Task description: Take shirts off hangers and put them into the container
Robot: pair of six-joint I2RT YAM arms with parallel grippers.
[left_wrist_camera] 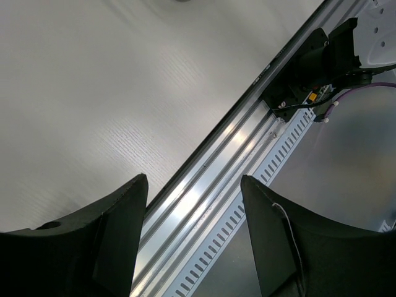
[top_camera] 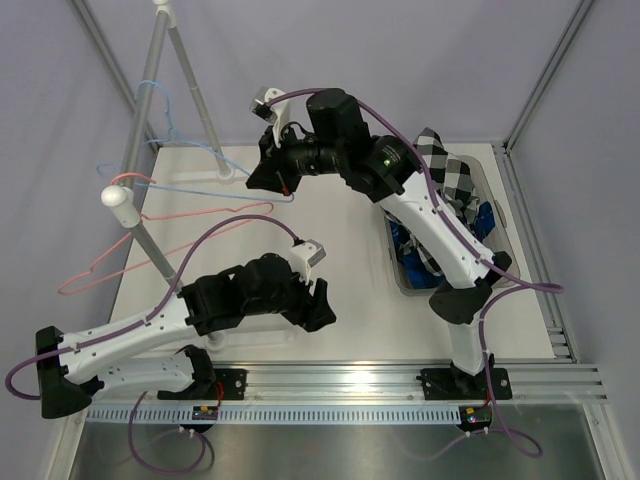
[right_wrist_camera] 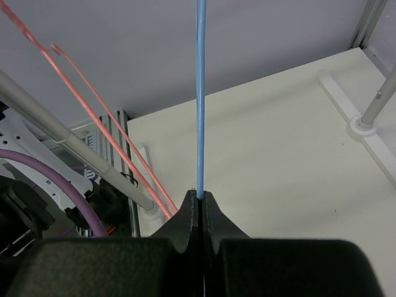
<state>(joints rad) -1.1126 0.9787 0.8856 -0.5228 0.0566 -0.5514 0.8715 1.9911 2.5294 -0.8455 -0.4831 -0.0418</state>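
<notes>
Both shirts lie in the container [top_camera: 405, 284] at the right: the black, white and grey checked one [top_camera: 447, 176] on top at the far end, the blue plaid one [top_camera: 411, 246] under it. My right gripper [top_camera: 278, 185] [right_wrist_camera: 200, 195] reaches left across the table and is shut on the thin wire of the light blue hanger [top_camera: 215, 190] [right_wrist_camera: 200, 93], which is bare. The pink hanger [top_camera: 230, 211] [right_wrist_camera: 105, 124], also bare, hangs on the rack just in front of it. My left gripper [top_camera: 322, 305] [left_wrist_camera: 193, 185] is open and holds nothing, above the table's near edge.
The white rack pole [top_camera: 143, 232] [right_wrist_camera: 74, 154] slants across the left side, with its grey legs [top_camera: 190, 70] rising at the back left. A metal rail [top_camera: 400, 378] [left_wrist_camera: 204, 198] runs along the near edge. Purple cables trail along both arms.
</notes>
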